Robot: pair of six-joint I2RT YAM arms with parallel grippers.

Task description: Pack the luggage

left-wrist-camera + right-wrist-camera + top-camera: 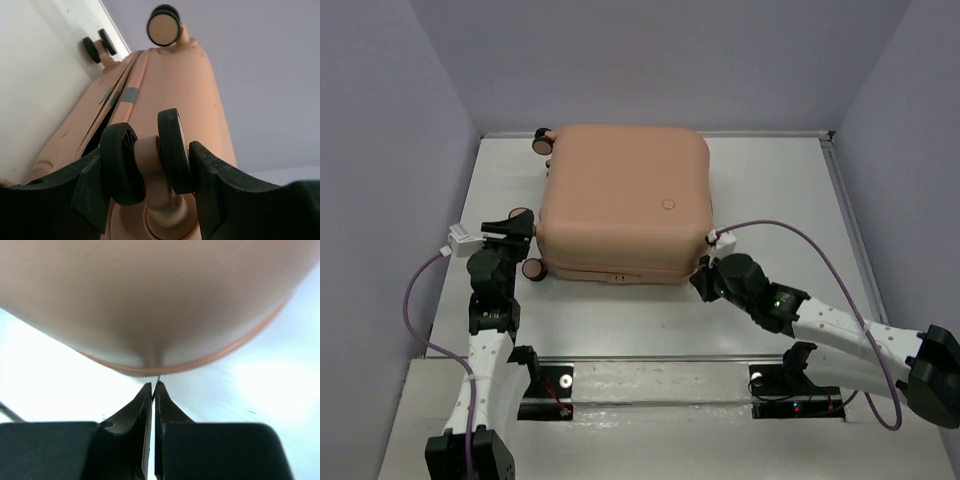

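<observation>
White worktop (760, 200), matte with a few small dark scuffs, boxed in by plain pale lilac-grey walls: back wall (660, 60), left wall (380, 200), right wall (910, 150). Thin metal strip (843, 215) runs along the worktop's right edge. Glossy ledge (660, 382) crosses the near edge, behind both sets of fingers. Past the left fingers (60, 200), worktop fills the upper left and bare wall sits above and to their right. Ahead of the right fingers (130, 435), worktop blown out bright white on both sides, strongest glare right of the tips. Light soft, even, shadows faint.
</observation>
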